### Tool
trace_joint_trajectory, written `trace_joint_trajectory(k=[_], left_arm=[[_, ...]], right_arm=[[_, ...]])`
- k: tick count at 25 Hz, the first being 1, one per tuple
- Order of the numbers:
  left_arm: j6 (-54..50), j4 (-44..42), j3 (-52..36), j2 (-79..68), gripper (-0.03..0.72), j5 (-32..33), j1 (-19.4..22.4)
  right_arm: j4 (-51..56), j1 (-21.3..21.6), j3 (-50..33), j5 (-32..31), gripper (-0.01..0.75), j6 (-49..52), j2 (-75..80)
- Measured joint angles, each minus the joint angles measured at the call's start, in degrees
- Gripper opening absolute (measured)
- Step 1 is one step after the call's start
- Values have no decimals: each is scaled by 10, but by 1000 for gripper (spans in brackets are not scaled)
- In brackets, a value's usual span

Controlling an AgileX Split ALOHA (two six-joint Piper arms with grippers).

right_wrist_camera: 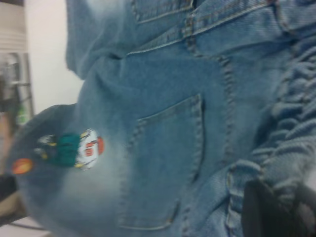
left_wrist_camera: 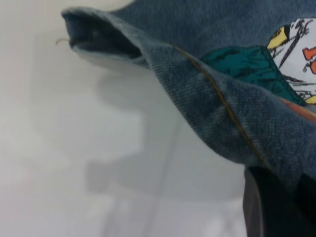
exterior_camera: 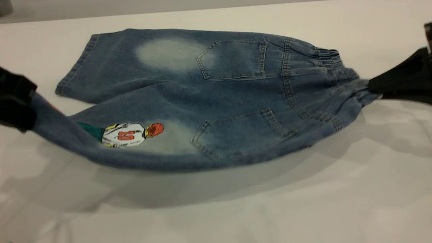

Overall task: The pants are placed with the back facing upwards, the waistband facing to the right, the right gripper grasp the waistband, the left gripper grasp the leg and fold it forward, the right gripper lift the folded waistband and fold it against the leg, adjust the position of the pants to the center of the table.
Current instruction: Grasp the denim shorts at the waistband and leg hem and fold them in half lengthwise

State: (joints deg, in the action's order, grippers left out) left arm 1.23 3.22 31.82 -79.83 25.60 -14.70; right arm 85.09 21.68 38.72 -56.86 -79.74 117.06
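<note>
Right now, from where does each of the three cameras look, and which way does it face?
Exterior view: outside the rig, looking down across the white table at the blue denim pants; the black left gripper and black right gripper show at the edges.
Left wrist view: on the left arm, facing the hem of the printed leg; one black finger shows.
Right wrist view: on the right arm, facing along the pants from the ruched waistband; a black finger shows.
Shared: all three show the number-10 player print.

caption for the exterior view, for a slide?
Both grippers lift the printed leg side of the pants off the table: left gripper at hem, right gripper at waistband.
</note>
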Motion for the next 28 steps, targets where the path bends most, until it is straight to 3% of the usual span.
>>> trace_joint_trajectory(k=[7, 14, 24, 28], left_arm=[[2, 0, 41, 0, 74, 31, 0], [16, 0, 82, 0, 74, 38, 0], [43, -3, 108, -2, 74, -1, 0], [44, -3, 114, -12, 74, -18, 2]], right_arm=[[-49, 0, 0, 81, 31, 75, -115], [-65, -2, 3, 109, 31, 103, -159], [-132, -98, 86, 177, 31, 192, -156], [-149, -104, 126, 173, 31, 219, -133]])
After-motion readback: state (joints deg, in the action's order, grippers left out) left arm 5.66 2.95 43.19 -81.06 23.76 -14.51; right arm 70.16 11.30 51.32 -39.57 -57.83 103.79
